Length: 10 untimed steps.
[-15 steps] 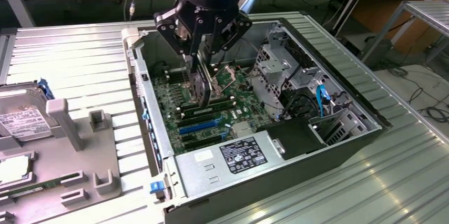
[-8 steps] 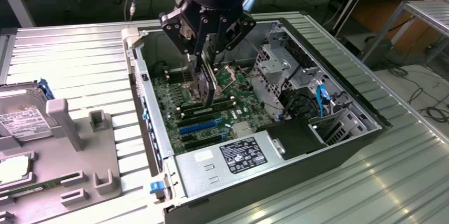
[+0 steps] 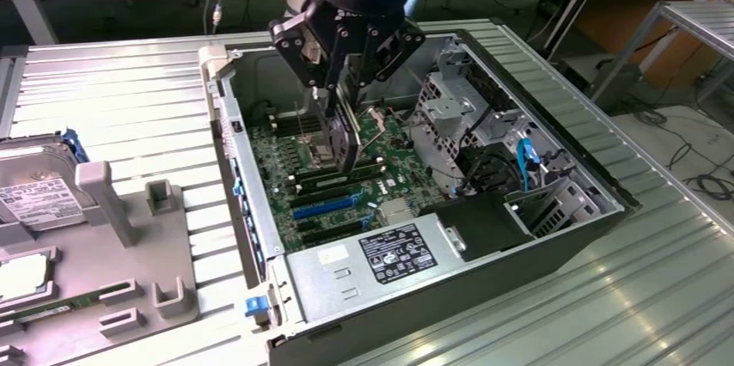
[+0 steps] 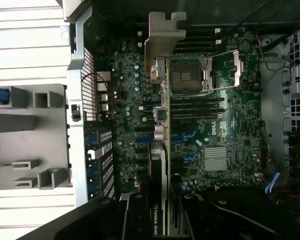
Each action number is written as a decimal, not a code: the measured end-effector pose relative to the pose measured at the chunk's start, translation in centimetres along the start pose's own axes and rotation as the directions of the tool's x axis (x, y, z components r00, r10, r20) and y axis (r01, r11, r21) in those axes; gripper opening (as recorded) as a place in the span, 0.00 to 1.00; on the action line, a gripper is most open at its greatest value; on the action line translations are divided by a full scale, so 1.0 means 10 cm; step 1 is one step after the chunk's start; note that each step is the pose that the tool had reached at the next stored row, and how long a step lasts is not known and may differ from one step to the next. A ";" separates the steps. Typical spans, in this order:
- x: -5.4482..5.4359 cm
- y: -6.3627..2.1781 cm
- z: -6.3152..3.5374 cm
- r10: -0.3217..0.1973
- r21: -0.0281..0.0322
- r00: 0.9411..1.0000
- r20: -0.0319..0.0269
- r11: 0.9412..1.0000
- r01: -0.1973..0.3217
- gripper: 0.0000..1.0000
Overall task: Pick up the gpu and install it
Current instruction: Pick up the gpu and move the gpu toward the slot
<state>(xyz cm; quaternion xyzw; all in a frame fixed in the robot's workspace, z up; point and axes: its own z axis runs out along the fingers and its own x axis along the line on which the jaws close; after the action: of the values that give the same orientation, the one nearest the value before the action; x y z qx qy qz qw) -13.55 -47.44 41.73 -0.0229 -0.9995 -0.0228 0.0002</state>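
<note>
My gripper (image 3: 340,95) hangs over the open computer case (image 3: 247,211) and is shut on the gpu (image 3: 339,138). The gpu is a thin dark card held on edge, its lower edge well above the green motherboard (image 3: 275,155). In the wrist view the gpu (image 4: 162,125) runs edge-on away from the gripper (image 4: 160,202), and its silver end bracket (image 4: 162,35) sits at the far end over the motherboard (image 4: 215,130) near the processor socket (image 4: 187,77). Blue expansion slots (image 3: 327,207) lie on the board just in front of the card.
A silver power supply (image 3: 390,254) with a black label fills the case's near end, and drive cages (image 3: 465,117) stand on the exterior view's right. On the exterior view's left are a grey parts holder (image 3: 149,228), a hard drive (image 3: 34,198) and a green memory stick (image 3: 58,306).
</note>
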 end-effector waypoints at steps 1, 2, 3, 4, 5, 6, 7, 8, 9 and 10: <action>-0.01 0.000 0.000 0.000 0.000 1.000 0.000 1.000 0.000 0.27; -0.02 0.001 0.000 0.000 0.000 1.000 0.000 1.000 0.000 0.27; -0.02 0.001 0.000 0.000 0.000 1.000 0.000 1.000 0.000 0.27; -0.03 0.001 0.000 0.000 0.000 1.000 0.000 1.000 0.000 0.27; -0.04 0.002 0.000 0.000 0.000 1.000 0.000 1.000 0.000 0.27; -0.05 0.002 0.000 0.000 0.000 1.000 0.000 1.000 0.000 0.27; -0.06 0.003 0.000 0.000 0.000 1.000 0.000 1.000 0.000 0.27; -0.07 0.003 0.000 0.000 0.000 1.000 0.000 1.000 0.000 0.27; -0.07 0.004 0.000 0.000 0.000 1.000 0.000 1.000 0.000 0.27; -0.08 0.004 0.000 0.000 0.000 1.000 0.000 1.000 0.000 0.27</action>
<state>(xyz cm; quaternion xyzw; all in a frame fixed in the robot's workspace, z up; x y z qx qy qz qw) -12.71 -47.43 41.74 -0.0229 -0.9995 -0.0227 0.0002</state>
